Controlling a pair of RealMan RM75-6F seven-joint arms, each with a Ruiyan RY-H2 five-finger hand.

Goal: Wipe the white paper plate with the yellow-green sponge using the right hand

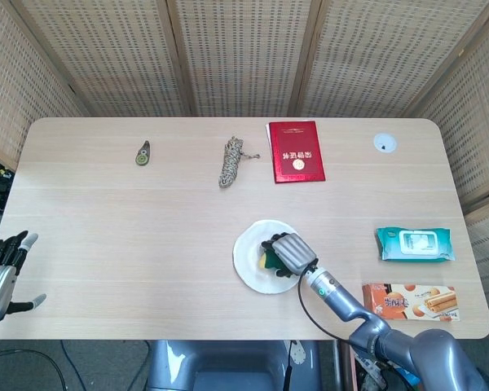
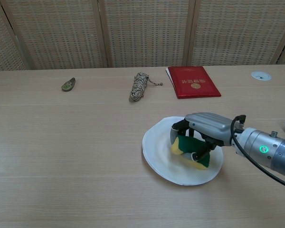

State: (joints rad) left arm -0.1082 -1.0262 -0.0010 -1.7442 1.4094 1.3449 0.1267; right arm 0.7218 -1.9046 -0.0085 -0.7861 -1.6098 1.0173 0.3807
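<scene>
Right robot hand [image 2: 205,129] grips the yellow-green sponge [image 2: 189,150] – sponge pressed onto the white paper plate [image 2: 157,152], right of plate centre. Left robot hand [image 1: 2,269] spread, holding nothing – far left of plate.

the red booklet [image 1: 295,151] at the far side of the table carries a gold emblem and gold characters on its cover, too small to read. to its right and nearer, the orange snack box [image 1: 410,300] and the teal wipes pack [image 1: 415,243] show print that cannot be made out.
</scene>
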